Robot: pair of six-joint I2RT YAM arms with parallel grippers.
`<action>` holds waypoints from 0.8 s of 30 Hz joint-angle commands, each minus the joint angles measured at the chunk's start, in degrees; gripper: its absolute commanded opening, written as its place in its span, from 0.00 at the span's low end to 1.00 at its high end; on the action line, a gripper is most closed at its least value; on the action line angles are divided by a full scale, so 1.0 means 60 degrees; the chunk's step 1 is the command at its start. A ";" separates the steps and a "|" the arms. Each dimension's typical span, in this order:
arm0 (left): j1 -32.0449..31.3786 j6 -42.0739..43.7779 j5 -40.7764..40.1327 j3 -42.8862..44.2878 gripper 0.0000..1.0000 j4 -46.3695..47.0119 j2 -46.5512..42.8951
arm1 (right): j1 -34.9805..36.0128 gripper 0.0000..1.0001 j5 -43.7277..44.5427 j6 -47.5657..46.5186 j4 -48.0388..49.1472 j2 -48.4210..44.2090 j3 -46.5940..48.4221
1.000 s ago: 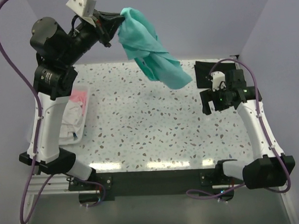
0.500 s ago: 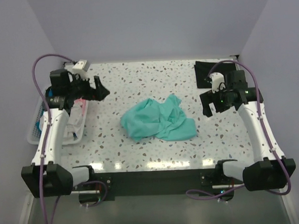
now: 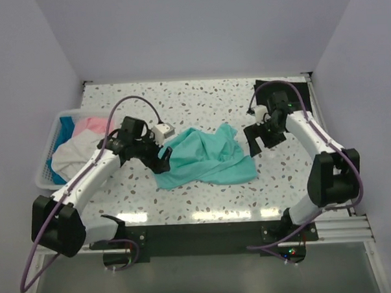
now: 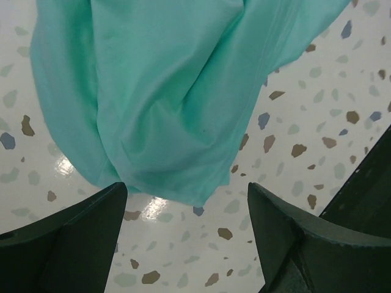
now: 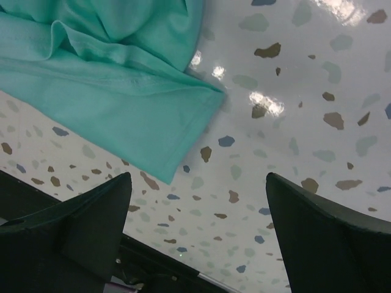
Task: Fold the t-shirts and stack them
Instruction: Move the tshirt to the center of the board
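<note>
**Teal shirt crumpled mid-counter, both claws spread and empty**

The teal-green t-shirt (image 3: 206, 159) lies in a rumpled heap near the middle of the counter (image 3: 200, 104), unfolded, its cloth bunched in ridges and one flat edge spread toward the near right. The left claw (image 3: 162, 159) sits at the heap's left edge with its jaws wide apart. In the left wrist view the shirt's hem reaches down to about the level of the two dark fingertips (image 4: 91, 220), yet no cloth is pinched between them. Whether the tips graze the fabric is hard to tell from here. The right claw (image 3: 261, 142) hangs just beside the shirt's right side, also fully spread. Its wrist view shows a corner of the shirt off to one side and only speckled counter between the fingers, so it holds nothing.

Further out, the black t-shirt (image 3: 263, 90) lies flat in the far right corner of the counter, partly hidden behind the right arm. At the left edge stands a white slatted basket (image 3: 44, 163) holding the pink t-shirt (image 3: 91, 125), the white t-shirt (image 3: 75, 152) and the bright blue t-shirt (image 3: 66, 123), heaped loosely together.
</note>
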 commanded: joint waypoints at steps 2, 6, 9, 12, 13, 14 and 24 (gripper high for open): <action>-0.0965 0.1374 -0.2025 -0.0709 0.86 0.0622 0.0460 | 0.0710 0.95 -0.0143 0.0995 0.1255 0.1243 0.0810; -0.1407 0.1757 -0.3066 -0.1310 0.88 0.1194 0.0665 | 0.0944 0.94 -0.0202 0.1348 0.1899 0.2535 0.1527; -0.1525 0.1962 -0.3389 -0.1721 0.87 0.1458 0.0841 | 0.1192 0.92 -0.0202 0.1407 0.2018 0.3238 0.1792; -0.1700 0.2211 -0.3406 -0.2058 0.83 0.1459 0.0798 | 0.1485 0.90 -0.0187 0.1364 0.1975 0.3402 0.1808; -0.1773 0.2284 -0.3376 -0.2147 0.82 0.1459 0.0768 | 0.1530 0.90 -0.0173 0.1334 0.1974 0.3402 0.1793; -0.1948 0.2459 -0.3318 -0.2220 0.79 0.1444 0.0768 | 0.1545 0.91 -0.0231 0.1319 0.1931 0.3402 0.1793; -0.3106 0.3178 -0.3026 -0.2646 0.32 0.1649 0.1339 | 0.1984 0.55 -0.0013 0.1217 0.1769 0.4719 0.2494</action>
